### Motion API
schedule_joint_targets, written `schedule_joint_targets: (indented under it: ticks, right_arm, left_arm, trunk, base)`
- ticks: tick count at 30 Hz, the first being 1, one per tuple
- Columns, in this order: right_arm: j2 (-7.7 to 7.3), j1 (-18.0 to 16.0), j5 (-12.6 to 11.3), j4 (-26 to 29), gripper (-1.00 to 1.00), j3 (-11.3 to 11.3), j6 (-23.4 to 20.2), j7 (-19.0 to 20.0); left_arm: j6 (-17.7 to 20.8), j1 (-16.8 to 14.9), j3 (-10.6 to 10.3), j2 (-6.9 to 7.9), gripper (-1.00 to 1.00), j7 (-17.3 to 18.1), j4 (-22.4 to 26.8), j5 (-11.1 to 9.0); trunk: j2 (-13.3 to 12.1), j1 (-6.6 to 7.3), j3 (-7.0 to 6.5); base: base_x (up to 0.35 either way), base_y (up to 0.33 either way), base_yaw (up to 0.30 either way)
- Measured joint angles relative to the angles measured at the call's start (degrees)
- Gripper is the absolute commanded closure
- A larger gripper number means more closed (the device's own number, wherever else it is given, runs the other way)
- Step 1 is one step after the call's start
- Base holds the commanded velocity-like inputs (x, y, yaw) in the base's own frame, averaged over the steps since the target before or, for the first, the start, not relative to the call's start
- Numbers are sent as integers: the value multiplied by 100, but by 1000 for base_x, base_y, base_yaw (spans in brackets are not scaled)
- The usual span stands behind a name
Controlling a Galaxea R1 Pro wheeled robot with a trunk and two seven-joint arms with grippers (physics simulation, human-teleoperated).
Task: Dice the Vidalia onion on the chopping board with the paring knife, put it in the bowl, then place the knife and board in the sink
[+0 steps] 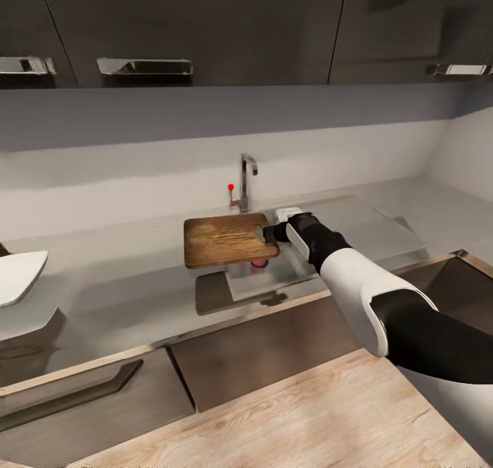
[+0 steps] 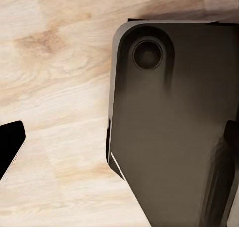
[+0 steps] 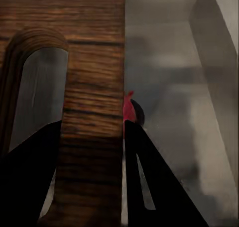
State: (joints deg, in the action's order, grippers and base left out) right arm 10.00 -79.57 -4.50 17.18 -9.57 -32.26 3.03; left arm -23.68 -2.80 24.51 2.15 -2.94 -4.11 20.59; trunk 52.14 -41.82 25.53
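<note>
Chopping board (image 1: 229,240): head view, frame centre, held level over the sink (image 1: 301,283) by the right gripper (image 1: 268,234), which clamps its right end at the handle slot. Faucet (image 1: 246,180) just behind it. A red bit, likely the onion, sits below the board's right edge. Bowl (image 1: 17,276) at the left edge on the countertop (image 1: 123,283).

Left wrist view: wooden floor (image 2: 55,87), dark robot base (image 2: 174,137); can't tell the left fingers' state.

Right wrist view: both fingers (image 3: 149,187) pinch the board's edge strip beside the slot; red tip (image 3: 129,110) beyond, over the sink.

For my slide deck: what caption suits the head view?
Right tool holds the chopping board above the sink, beside the faucet.
</note>
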Motion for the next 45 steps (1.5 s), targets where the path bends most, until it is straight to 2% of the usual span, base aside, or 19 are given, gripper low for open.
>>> schedule_joint_targets:
  ticks: [5, 13, 25, 45]
  right_arm:
    - [0, 1, 10, -2, 100, -7, 7, -5]
    - [0, 0, 2, -1, 100, -4, 8, -6]
    - [0, 0, 5, -102, 100, -15, 7, -13]
    - [-7, 7, -5, -312, 100, 21, 71, -8]
  left_arm:
    - [0, 0, 2, 0, -100, 0, 0, 0]
    - [1, 0, 5, 0, -100, 0, 0, 0]
    - [1, 0, 3, 0, -100, 0, -1, 1]
    - [1, -1, 1, 0, -100, 0, -1, 0]
  trunk:
    - [0, 1, 0]
    - [0, 1, 0]
    - [1, 1, 0]
    - [1, 1, 0]
  base:
    - [-19, 241, 44]
    - [-1, 193, 223]
    - [0, 56, 205]
    - [0, 0, 12]
